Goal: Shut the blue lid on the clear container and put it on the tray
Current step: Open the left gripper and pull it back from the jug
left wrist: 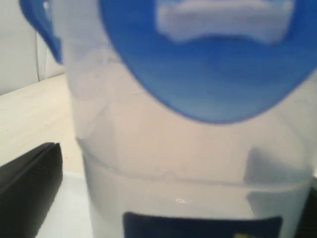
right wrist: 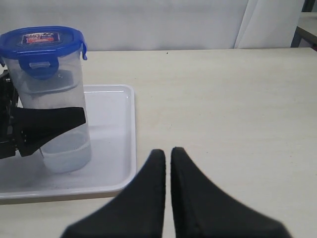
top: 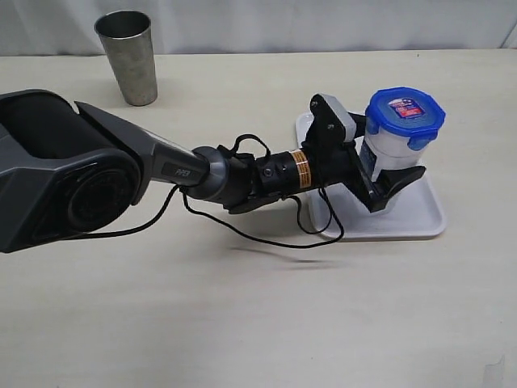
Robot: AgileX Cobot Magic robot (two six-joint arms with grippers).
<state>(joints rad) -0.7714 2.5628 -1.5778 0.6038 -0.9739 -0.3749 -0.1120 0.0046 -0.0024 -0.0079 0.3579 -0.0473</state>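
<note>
The clear container (top: 386, 152) stands upright on the white tray (top: 408, 224), with the blue lid (top: 405, 110) seated on its top. My left gripper (top: 394, 171) straddles the container's lower half with its jaws open. One black finger (right wrist: 49, 126) crosses in front of the container (right wrist: 54, 91), and in the left wrist view a gap shows between the other finger (left wrist: 29, 193) and the container wall (left wrist: 173, 148). The lid (left wrist: 213, 74) fills the top of that view. My right gripper (right wrist: 167, 151) is shut and empty over bare table beside the tray (right wrist: 116, 129); the lid (right wrist: 42, 39) shows there too.
A grey metal cup (top: 129, 56) stands at the back left of the beige table. The left arm's black cable (top: 266, 240) loops down below the arm at the tray's left side.
</note>
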